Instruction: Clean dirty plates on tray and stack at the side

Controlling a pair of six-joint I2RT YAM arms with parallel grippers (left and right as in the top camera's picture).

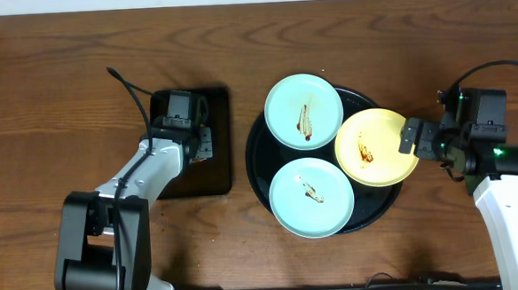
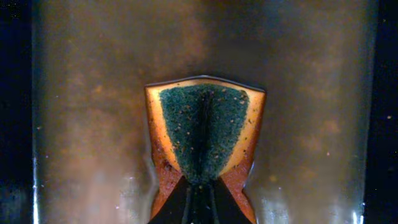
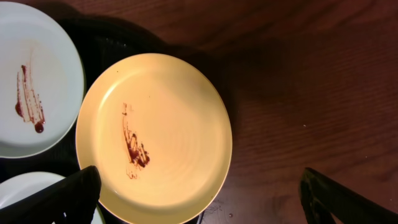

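Left gripper (image 2: 199, 200) looks clamped on the sponge (image 2: 202, 127). Right gripper (image 3: 204, 194), jaws wide and empty, sits over the yellow plate (image 3: 161, 124); grab its rim next.

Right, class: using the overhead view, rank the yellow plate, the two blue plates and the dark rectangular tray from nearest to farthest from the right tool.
1. Yellow plate: right side of the round tray, its edge at the right tool.
2. Upper blue plate and lower blue plate: further left on the round tray, too close to call.
3. Dark rectangular tray: far left.
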